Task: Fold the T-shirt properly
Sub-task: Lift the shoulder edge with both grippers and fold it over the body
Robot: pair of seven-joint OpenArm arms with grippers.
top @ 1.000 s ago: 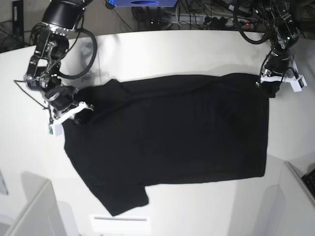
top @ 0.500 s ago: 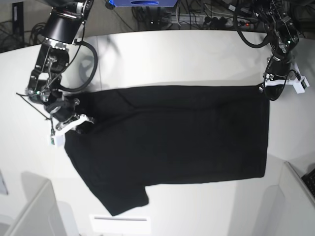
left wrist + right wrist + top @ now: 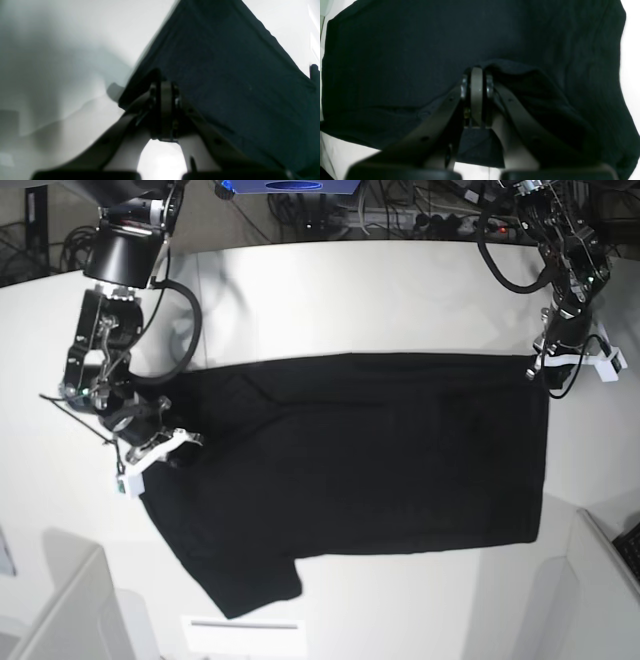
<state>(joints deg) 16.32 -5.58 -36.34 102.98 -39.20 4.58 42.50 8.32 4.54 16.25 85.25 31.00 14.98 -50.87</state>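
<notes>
T-shirt (image 3: 360, 460) lay only partly on the desk (image 3: 330, 290), long axis left-right. Right end effector (image 3: 160, 448) pinched its left edge, left end effector (image 3: 552, 367) its far-right corner; cloth spanned between them.

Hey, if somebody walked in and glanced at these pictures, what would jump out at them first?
A big black T-shirt spread plain side up across the white table fills the base view. The right gripper, on that view's left, is shut on the cloth near the shoulder; the left gripper, on its right, pinches the far hem corner. One short sleeve sticks out toward the near edge.
</notes>
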